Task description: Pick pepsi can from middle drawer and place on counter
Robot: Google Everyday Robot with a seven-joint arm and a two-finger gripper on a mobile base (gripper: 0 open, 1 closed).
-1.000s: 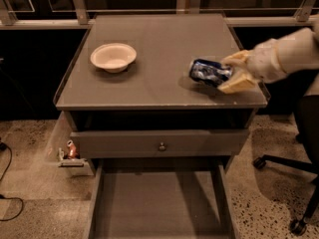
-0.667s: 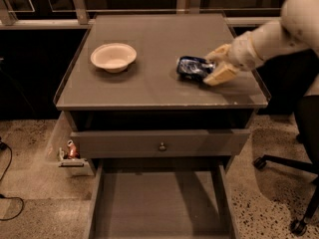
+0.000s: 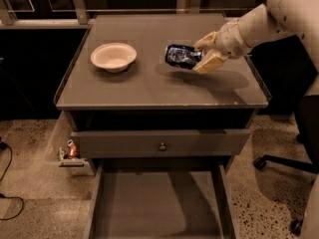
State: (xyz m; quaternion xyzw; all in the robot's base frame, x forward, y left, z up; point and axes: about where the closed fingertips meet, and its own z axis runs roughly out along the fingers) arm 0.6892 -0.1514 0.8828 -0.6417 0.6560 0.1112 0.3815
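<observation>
The pepsi can (image 3: 182, 57), dark blue with white markings, is on its side just above the counter (image 3: 149, 83), right of centre. My gripper (image 3: 205, 54) reaches in from the right on a white arm and is opening around the can's right end. The middle drawer (image 3: 159, 203) stands pulled open at the bottom of the view, its grey floor bare.
A pale bowl (image 3: 113, 57) sits on the counter's left half. A closed drawer front with a round knob (image 3: 162, 146) is above the open drawer. A small reddish object in a clear holder (image 3: 71, 151) hangs at the cabinet's left. An office chair base (image 3: 279, 163) is at the right.
My gripper has carried the can leftward over the counter, from the right edge toward the middle, and is now opening around it.
</observation>
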